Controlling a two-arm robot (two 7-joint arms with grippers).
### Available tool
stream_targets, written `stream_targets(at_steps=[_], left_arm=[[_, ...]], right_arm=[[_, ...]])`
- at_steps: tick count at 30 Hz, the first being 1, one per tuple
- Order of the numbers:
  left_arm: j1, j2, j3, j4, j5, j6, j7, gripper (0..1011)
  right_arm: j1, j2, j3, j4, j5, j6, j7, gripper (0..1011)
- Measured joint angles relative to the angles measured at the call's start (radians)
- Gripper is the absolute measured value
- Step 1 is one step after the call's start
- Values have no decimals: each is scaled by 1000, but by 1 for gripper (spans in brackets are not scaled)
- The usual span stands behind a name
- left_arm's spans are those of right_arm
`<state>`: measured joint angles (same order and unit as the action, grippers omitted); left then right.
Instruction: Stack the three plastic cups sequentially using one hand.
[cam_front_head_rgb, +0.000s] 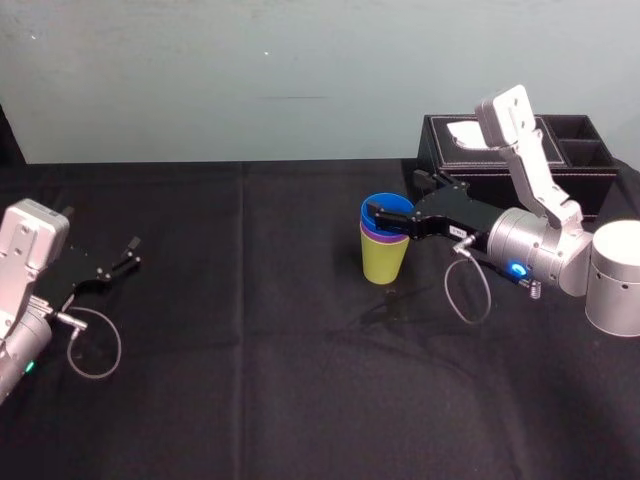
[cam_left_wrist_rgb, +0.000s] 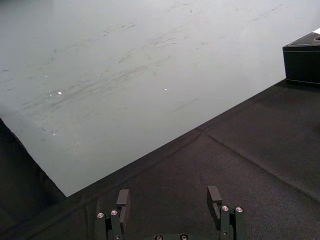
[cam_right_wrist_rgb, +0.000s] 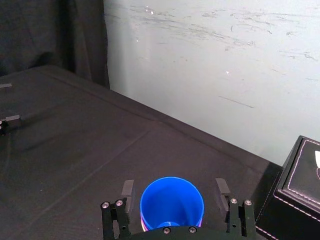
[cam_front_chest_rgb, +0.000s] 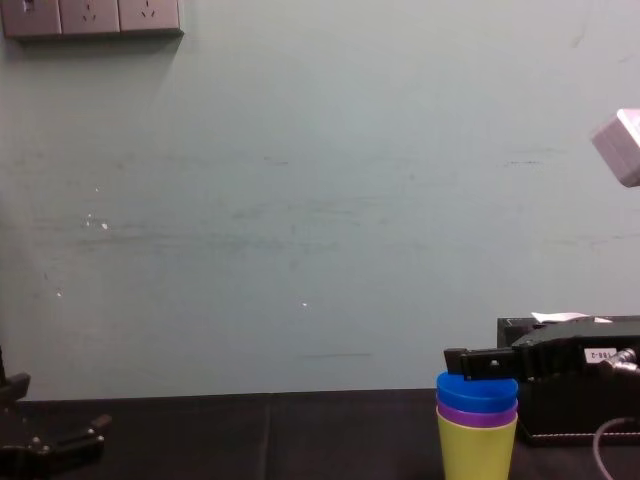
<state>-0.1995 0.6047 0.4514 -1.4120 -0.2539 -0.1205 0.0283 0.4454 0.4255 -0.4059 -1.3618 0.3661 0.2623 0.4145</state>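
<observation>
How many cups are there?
3, all nested in one stack: the yellow-green cup at the bottom, the purple cup inside it, the blue cup on top, between the fingers of the open right gripper.

Soft even light, pale wall (cam_front_head_rgb: 300, 70) bright, faint shadow by cups (cam_front_head_rgb: 385, 250).

Silver-grey arms (cam_front_head_rgb: 545, 190), black end effectors (cam_left_wrist_rgb: 168, 191) (cam_right_wrist_rgb: 174, 185), grey looped cables (cam_front_head_rgb: 470, 292)

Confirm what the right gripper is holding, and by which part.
Nothing is held. The right gripper straddles the blue cup near its rim, fingers open and clear of its sides. The left gripper rests open, far left.
</observation>
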Motion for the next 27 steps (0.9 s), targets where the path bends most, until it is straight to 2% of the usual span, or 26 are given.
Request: stream_targets(at_steps=[8, 17, 27], left_arm=[[0, 0, 0, 0, 0, 0, 0, 1010], [0, 0, 0, 0, 0, 0, 0, 1010], [0, 0, 0, 0, 0, 0, 0, 1010]], right_arm=[[-3, 1, 1, -4, -1, 0, -1, 1002], [-49, 15, 20, -55, -6, -21, -14, 1000], [-146, 64, 92, -137, 9, -59, -36, 1000]])
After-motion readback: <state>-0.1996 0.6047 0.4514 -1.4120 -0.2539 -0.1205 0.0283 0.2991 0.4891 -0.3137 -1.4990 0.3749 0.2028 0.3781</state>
